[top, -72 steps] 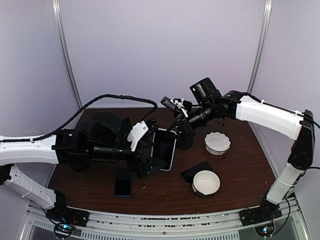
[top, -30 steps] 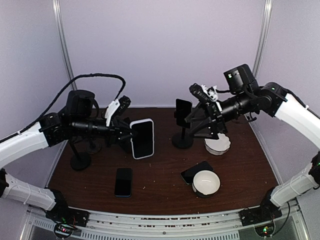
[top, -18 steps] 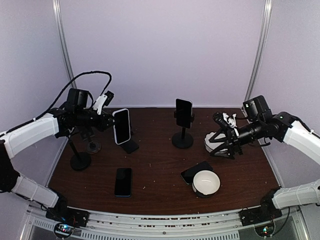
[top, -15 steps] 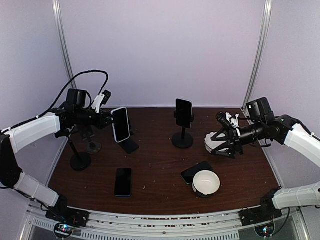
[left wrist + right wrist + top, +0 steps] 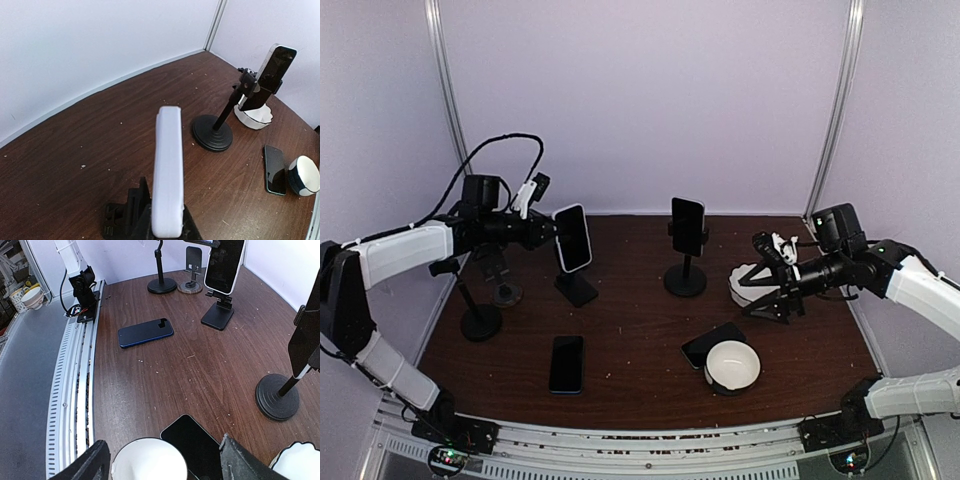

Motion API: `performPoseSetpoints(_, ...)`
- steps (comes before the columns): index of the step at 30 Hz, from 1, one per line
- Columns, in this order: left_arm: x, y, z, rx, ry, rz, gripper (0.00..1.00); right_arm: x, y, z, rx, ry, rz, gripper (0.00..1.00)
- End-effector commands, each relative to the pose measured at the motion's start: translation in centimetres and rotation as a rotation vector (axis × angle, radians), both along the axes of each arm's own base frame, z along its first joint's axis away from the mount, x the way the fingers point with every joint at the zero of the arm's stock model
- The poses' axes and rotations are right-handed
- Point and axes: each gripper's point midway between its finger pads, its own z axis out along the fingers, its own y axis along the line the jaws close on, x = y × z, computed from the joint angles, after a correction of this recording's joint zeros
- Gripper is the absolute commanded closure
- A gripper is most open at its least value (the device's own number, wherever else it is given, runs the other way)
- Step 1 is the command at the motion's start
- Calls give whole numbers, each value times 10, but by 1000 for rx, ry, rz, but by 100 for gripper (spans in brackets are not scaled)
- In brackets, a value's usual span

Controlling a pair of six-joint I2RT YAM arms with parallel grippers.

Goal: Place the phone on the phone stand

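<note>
**Tally: 4 phones, 4 stands, 2 bowls, 2 arms**

Phones, 4 tot.: white-cased phone (image 5: 572, 238), dark phone (image 5: 687, 226) up on a pole, blue-edged phone (image 5: 567, 362) lying flat, black phone (image 5: 713, 343) flat nr a bowl.
Stands, 4: folding stand (image 5: 577, 291), centre pole stand (image 5: 685, 281), left pole stand (image 5: 480, 323), round-base stand (image 5: 505, 295).
Bowls, 2: round bowl (image 5: 732, 365), scalloped dish (image 5: 299, 464).
Robot arms, 2: left arm (image 5: 405, 252), right arm (image 5: 920, 285).

Wooden table (image 5: 640, 330); lying flat, blue phone (image 5: 567, 363), black phone (image 5: 712, 343); white bowl (image 5: 732, 365) just beside it.
</note>
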Motion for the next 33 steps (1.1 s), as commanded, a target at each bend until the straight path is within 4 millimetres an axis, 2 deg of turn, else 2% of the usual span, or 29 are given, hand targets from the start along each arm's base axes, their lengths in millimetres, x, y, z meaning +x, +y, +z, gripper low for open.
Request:
performPoseSetpoints(1, 18, -6, 33, -31, -151, -28, 100, 0, 1, 3, 15, -30, 13, 22)
performPoseSetpoints(6, 26, 0, 19, -17, -137, -11, 100, 1, 2, 0, 11, -23, 19, 22)
performPoseSetpoints(16, 32, 10, 14, -24, -142, 16, 100, 1, 4, -6, 4, -1, 35, 23)
performPoseSetpoints(23, 30, 10, 1, 10, -117, -1, 100, 1, 4, -8, -2, 4, 39, 23)
performPoseSetpoints(33, 20, 12, -8, 83, -107, 4, 100, -2, 7, -9, -5, 16, 55, 23)
